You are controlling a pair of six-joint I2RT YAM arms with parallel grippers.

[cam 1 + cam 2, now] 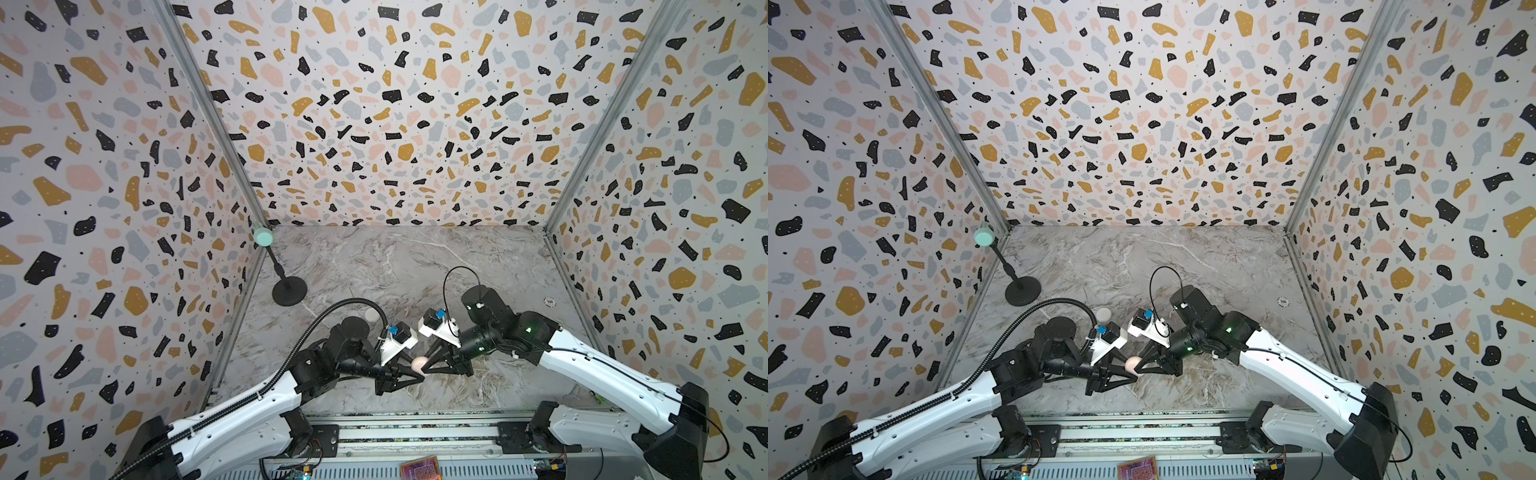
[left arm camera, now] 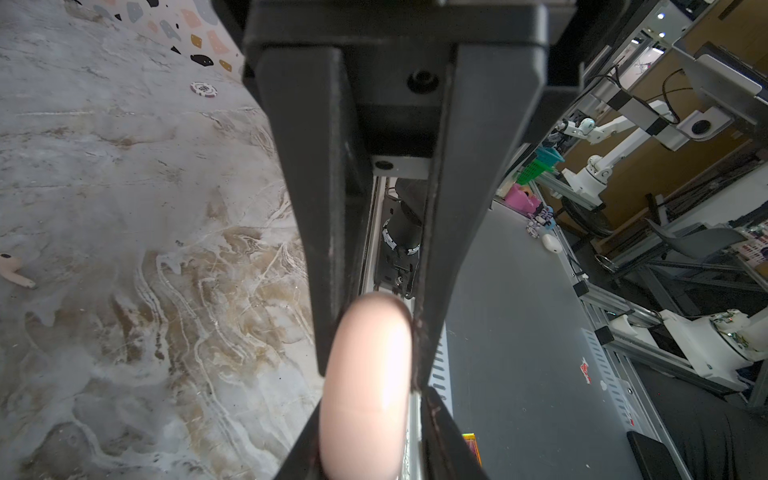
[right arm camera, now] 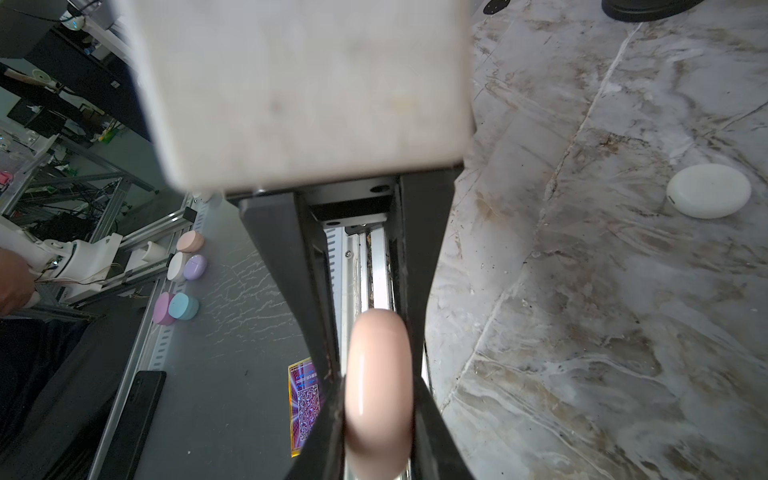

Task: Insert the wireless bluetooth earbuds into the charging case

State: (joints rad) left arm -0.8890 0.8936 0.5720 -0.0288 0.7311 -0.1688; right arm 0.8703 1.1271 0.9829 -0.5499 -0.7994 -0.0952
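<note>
A pale pink round charging case hangs well above the marble table near its front middle, held from the right. My left gripper is closing on the case from the left. My right gripper is shut on the same case from the right. Seen edge-on, the case shows no gap between its halves. One pale pink earbud lies loose on the table. No other earbuds are in view.
A white round case lies behind the left arm. A black microphone stand stands at the back left. A poker chip lies at the right. Patterned walls enclose three sides.
</note>
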